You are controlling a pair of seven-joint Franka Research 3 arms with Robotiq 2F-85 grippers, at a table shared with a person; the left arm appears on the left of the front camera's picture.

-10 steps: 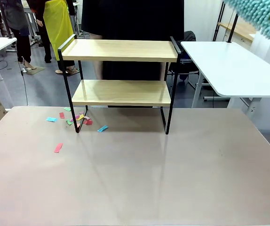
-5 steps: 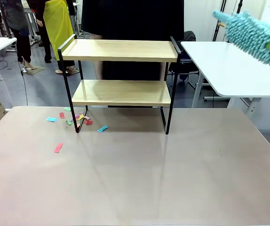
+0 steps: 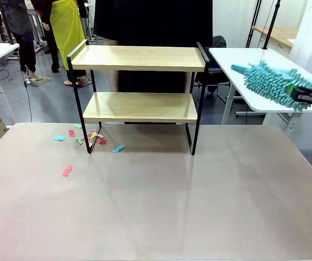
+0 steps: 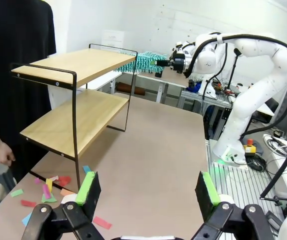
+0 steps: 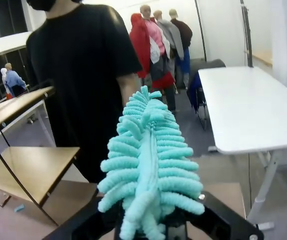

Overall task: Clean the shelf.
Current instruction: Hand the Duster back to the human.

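Shelf stands at the far middle of my tabletop, both boards bare, same spot as a second ago; person in black right behind it, one hand hanging by the shelf's end in the left wrist view.

Right fingers closed tight on the fluffy head of the teal duster, at the right edge of the front view; that's what changed: a second ago the duster was up in the top right corner, half a second ago lower with its tip pointing up-left, now lower again and near level, tip aimed left toward the shelf's upper board but well apart from it; it hangs over my tabletop, not over the white side table. Right wrist view looks straight along the duster, shelf off to its left.

Left fingers wide open, holding nothing, well above the tabletop near the shelf's left end.

Paper scraps by the shelf's left legs; one red scrap nearer me; none of them moved.
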